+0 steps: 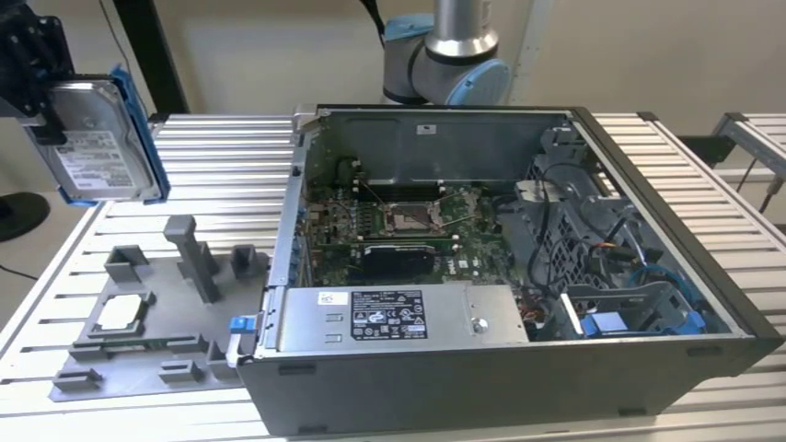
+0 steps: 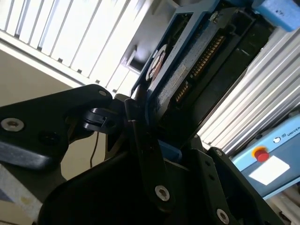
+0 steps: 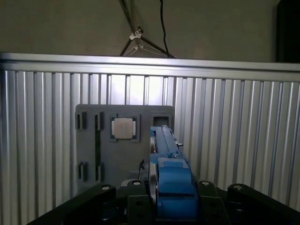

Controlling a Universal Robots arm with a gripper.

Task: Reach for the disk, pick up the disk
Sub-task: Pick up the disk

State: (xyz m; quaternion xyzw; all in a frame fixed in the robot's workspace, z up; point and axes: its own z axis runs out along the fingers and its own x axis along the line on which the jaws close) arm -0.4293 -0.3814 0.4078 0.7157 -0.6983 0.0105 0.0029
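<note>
- the tool (image 1: 40,97) is clamped on the disk (image 1: 101,138), so the pick looks done.
- a firm, centred squeeze seems to matter here: the disk hangs on edge and could slip.
- the disk sits between the tool's fingers, with the grey fixture (image 1: 147,345) and counter (image 1: 221,166) well below the tool.

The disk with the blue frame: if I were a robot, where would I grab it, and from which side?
Probably at one short end, coming in edge-on and squeezing across its thin thickness, one finger on each broad face. The pincer holds the disk that way now: it hangs on edge, clamped near its upper end. The flat, parallel faces suit such a grip.
</note>
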